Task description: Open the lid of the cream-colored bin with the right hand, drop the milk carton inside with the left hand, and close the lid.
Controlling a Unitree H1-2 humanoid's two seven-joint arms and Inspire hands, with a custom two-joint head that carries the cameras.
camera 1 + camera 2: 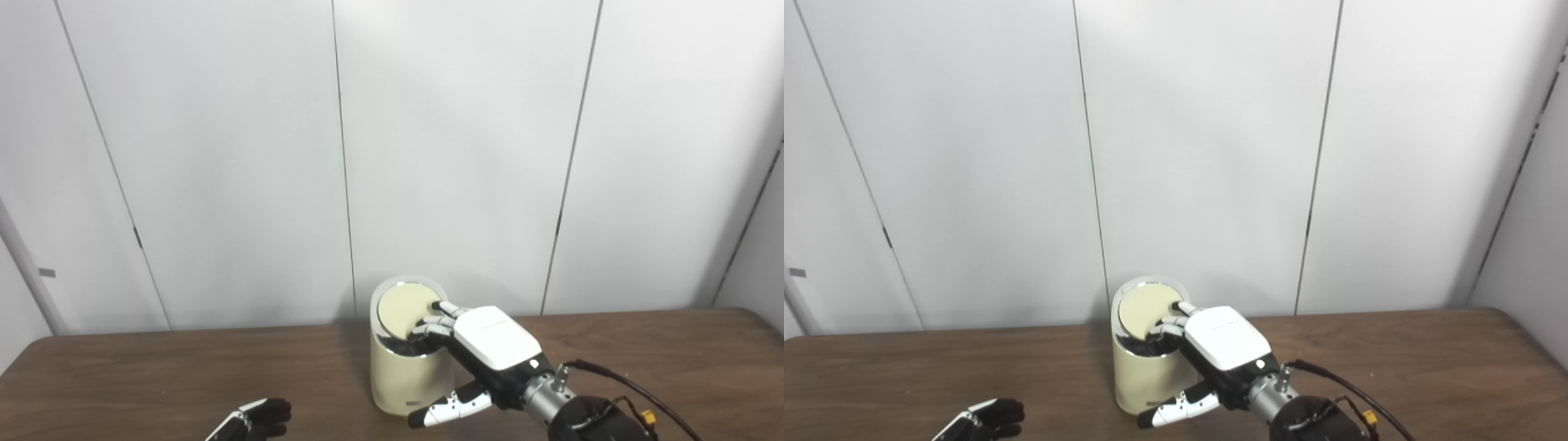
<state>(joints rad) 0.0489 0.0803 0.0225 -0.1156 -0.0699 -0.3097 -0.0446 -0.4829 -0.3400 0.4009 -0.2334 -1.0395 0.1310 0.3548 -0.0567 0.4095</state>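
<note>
Your cream-colored bin (401,373) stands upright near the back edge of the desk (153,373), roughly mid-width. It's a short round cylinder, glossy cream wall, small dark label patch at its base front. The lid (404,309) is a round cream disc set in a pale ring with a thin bright rim; it's tilted, front edge raised, so you see a dark gap into the bin under its near side.

Your right hand (484,343) comes in from the bottom right, white back plate up, reaching across the bin's right side. Its fingertips (438,306) rest on the right part of the lid, fingers bent, hooked at its raised front edge; nothing is held. The thumb hangs loose below, beside the bin's lower right wall, whether touching it you can't tell.

Your left hand (257,419) sits low at the front edge of the desk, left of the bin and well apart from it. Only its dark fingers curled inward show, the rest is cut by the frame; it's partly open, but you can't tell whether it holds anything.

No milk carton shows in either view.
</note>
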